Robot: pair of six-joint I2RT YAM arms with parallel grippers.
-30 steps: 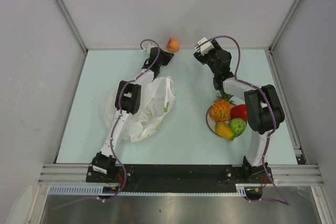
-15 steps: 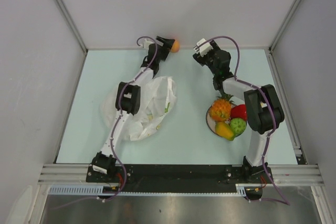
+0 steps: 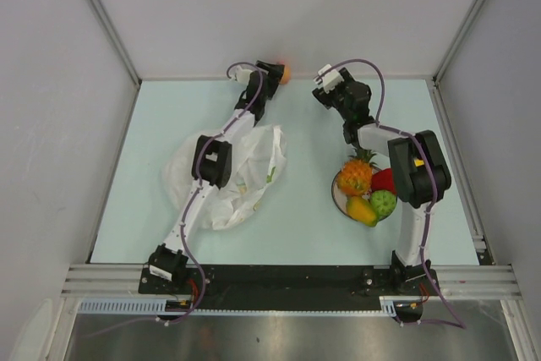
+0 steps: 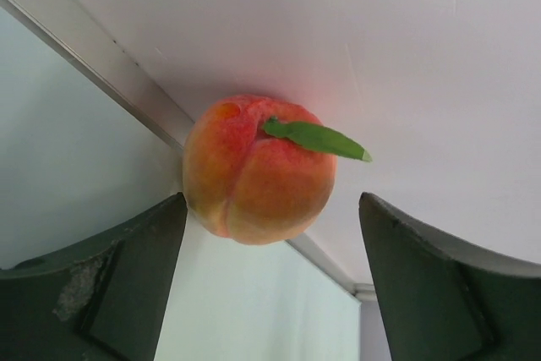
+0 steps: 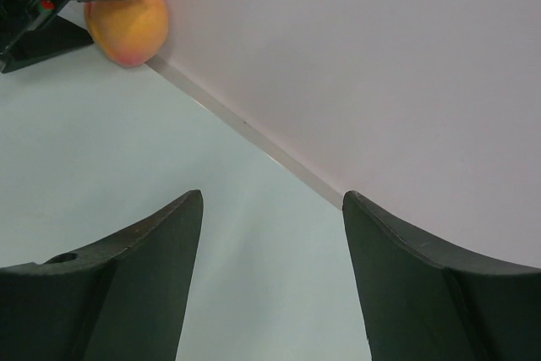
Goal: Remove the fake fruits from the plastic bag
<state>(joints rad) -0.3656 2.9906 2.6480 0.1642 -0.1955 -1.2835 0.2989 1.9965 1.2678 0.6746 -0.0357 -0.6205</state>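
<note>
Looking down from above, I see the left gripper (image 3: pixel 274 70) stretched to the top centre of the frame. It is hard up against the peach (image 3: pixel 285 73), which sits on the table (image 3: pixel 152 124) at the foot of the back wall (image 3: pixel 279 14). From here I cannot tell how the jaws stand. The bag (image 3: pixel 258 150) lies crumpled at left centre, well apart from the peach. A plate (image 3: pixel 336 195) at right centre holds the pineapple (image 3: pixel 353 177) and three other fruits. The right gripper (image 3: pixel 325 84) hovers just right of the peach, but the left one is plainly nearer.

Moving to the left wrist view, the missing detail appears. The jaws are spread wide and the peach (image 4: pixel 254 175) sits between them, straight ahead, pressed to the rail (image 4: pixel 110 73) under the wall. The left finger (image 4: pixel 110 293) is at the peach's flank, touching or nearly so, and the right one stands clear. A green leaf (image 4: pixel 317 137) points off to the right. To my eye, closing would catch the peach, though the wall leaves little room behind it.

Turning to the right wrist view, the peach (image 5: pixel 128 27) shows small in the upper left with the left gripper's black body over it. The right gripper's own jaws are spread with nothing between them.
</note>
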